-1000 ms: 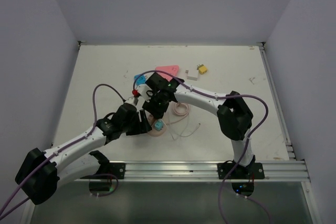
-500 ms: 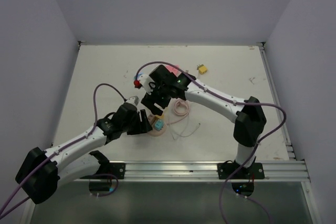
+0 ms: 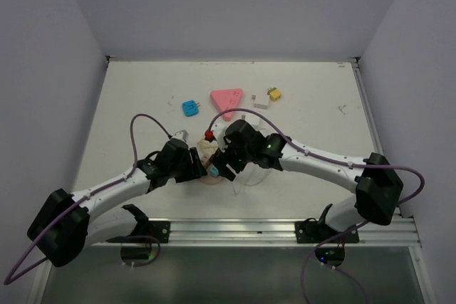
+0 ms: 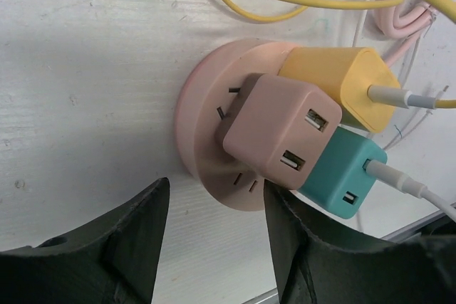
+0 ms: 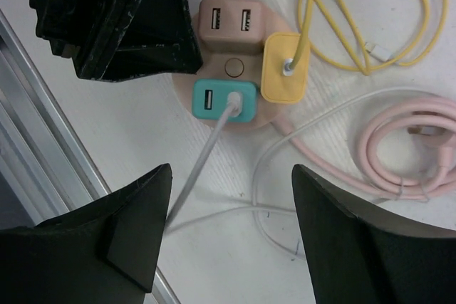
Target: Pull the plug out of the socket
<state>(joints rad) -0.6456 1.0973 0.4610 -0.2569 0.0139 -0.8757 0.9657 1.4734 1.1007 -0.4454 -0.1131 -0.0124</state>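
Observation:
A round pink socket (image 4: 203,112) lies flat on the table with three plugs in it: a pink one (image 4: 274,129), a yellow one (image 4: 342,83) and a teal one (image 4: 345,176). My left gripper (image 4: 214,247) is open, its jaws at the socket's near edge, gripping nothing. My right gripper (image 5: 231,226) is open above the table just past the teal plug (image 5: 222,101), whose white cable runs between its fingers. In the top view the socket (image 3: 211,176) sits between the left gripper (image 3: 198,166) and the right gripper (image 3: 222,167).
A coiled pink cable (image 5: 413,147) and a looped yellow cable (image 5: 370,26) lie beside the socket. A pink triangle (image 3: 226,99), a small blue block (image 3: 189,108) and a yellow piece (image 3: 273,94) lie farther back. A metal rail (image 3: 285,227) runs along the front edge.
My right arm has swung from the far side of the socket toward the near right and now hovers over it, uncovering the triangle and blue block. My left gripper has barely moved.

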